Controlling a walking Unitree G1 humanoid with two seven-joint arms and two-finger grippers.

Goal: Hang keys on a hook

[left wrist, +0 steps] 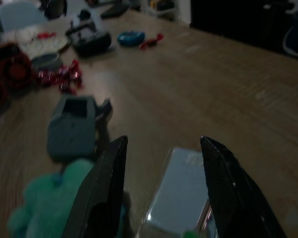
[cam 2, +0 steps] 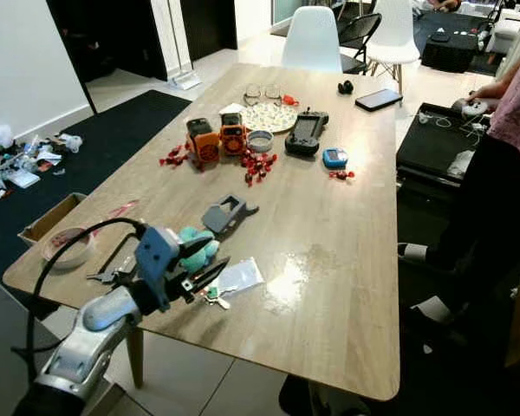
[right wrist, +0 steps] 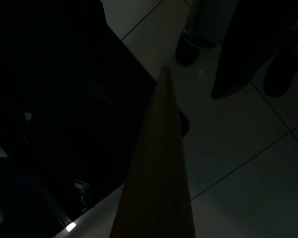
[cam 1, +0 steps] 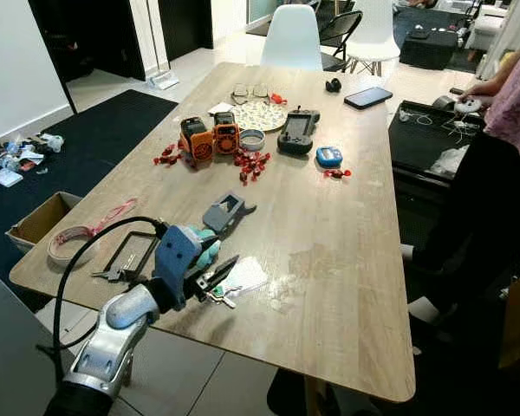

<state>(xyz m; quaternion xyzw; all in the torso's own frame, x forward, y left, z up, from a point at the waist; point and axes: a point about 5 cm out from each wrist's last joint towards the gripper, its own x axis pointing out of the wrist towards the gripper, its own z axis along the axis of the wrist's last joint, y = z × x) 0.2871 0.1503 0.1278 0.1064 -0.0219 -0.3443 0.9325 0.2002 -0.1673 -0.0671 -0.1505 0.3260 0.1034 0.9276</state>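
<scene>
Left hand (cam 1: 215, 279) — fingers spread, holding nothing — poised directly over keys (cam 1: 222, 295) on bench (cam 1: 347, 251); keys just beside teal plush (cam 1: 206, 250), under the fingertips.

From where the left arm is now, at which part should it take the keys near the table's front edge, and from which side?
The keys lie flat on the table beside a clear plastic card and a teal plush. The left pincer hovers open just over them. Probably best to come from above and close on the bunched part at the ring, since flat blades give little to hold; finer detail is too small to tell.
</scene>
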